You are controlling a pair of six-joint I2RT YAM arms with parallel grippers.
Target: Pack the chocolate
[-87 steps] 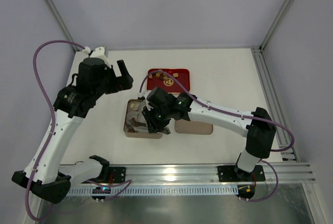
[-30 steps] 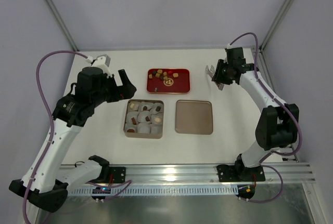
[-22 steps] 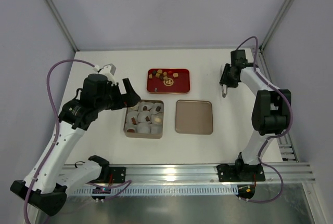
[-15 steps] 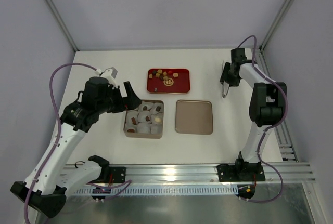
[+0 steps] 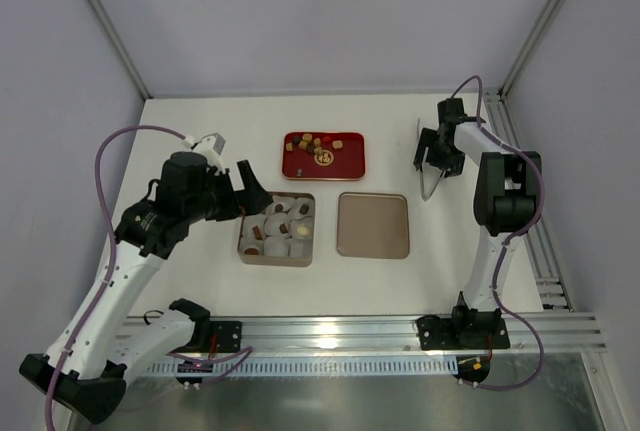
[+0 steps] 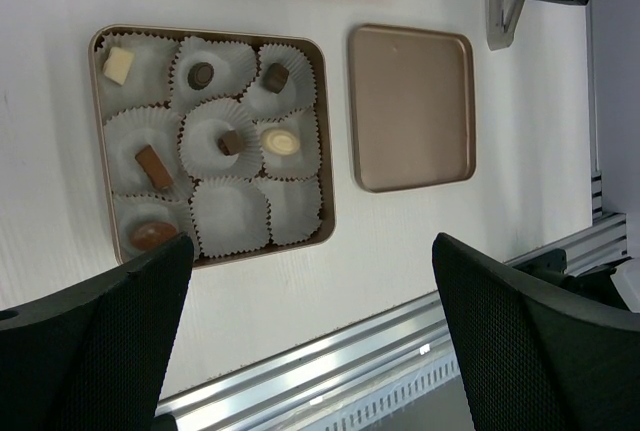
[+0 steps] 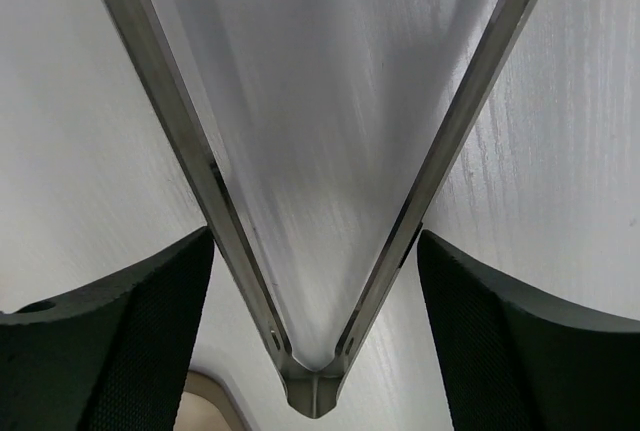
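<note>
- Left gripper (image 5: 252,191) spread wide, hovering over the tin's (image 6: 329,186) left rim; chocolate (image 6: 281,141) sits in cups (image 6: 230,217).
- Right gripper (image 5: 433,159) open, straddling tongs (image 7: 318,393) near the table's (image 5: 450,236) right edge.

White table (image 5: 215,116), seemingly lilac walls (image 5: 300,21)

The chocolate (image 6: 231,141) lies in two places; seven tiny pieces sit one to a cup in the white paper cups (image 6: 230,216) of the tan tin (image 6: 328,171): a cream square in one corner, a dark round, a dark block, a tan bar lying slantwise, a small dark cube in the centre, a cream oval, a brown oval; further loose pieces, tan and dark, cluster on the red tray (image 5: 345,161).
</note>
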